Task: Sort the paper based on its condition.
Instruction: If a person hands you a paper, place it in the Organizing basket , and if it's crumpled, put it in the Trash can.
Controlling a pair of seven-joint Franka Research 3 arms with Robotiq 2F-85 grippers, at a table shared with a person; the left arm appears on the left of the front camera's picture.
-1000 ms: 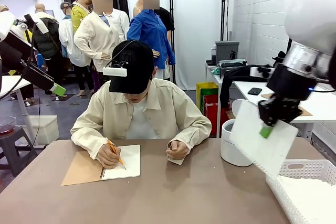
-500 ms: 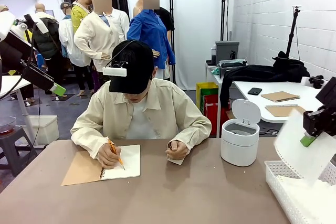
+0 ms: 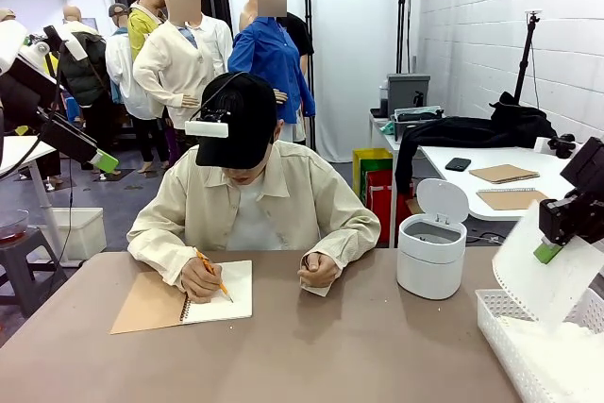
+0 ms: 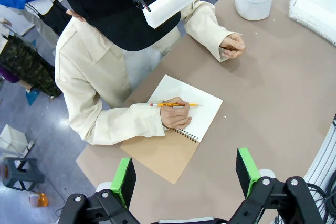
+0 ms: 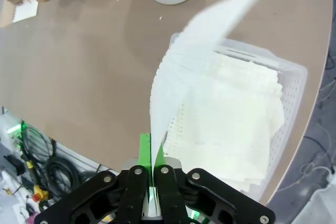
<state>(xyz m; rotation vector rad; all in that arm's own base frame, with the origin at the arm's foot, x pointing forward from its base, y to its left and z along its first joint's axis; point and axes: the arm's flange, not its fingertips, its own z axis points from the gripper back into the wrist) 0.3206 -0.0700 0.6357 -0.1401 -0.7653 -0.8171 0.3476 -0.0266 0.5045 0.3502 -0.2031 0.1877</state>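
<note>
Two containers sit at the right end of the surface [image 3: 330,356]. One is a white slotted basket [image 3: 517,326] at the near corner, with a pile of loose white sheets [image 5: 236,114] lying flat in it. They overlap too much for me to count them. The other is a round white bin [image 3: 431,266] just beyond the basket, with its lid tipped up. I can't see anything in it from here.

The right claw [image 3: 548,251] is pinched tight on a single sheet of paper [image 3: 545,282] and holds it in the air over the basket. From the wrist view, the green pads [image 5: 144,153] are pressed together on one edge of that sheet [image 5: 176,72], which bows upward above the pile. Its punched, ragged edge faces the middle of the surface.

The left claw [image 4: 185,160] hangs high above the person's side. Its pads are spread wide, with nothing between them and nothing touching them.

Below it, one spiral notebook [image 4: 181,129] lies open on the surface, brown cover folded out. The person's hand [image 4: 176,116] rests on the white page holding one pencil [image 4: 176,105]. The person's other hand [image 4: 232,45] is curled on the surface, between the notebook and the bin.

In all I count two claws, two containers, one sheet held aloft, one pile in the basket, one notebook and one pencil.
</note>
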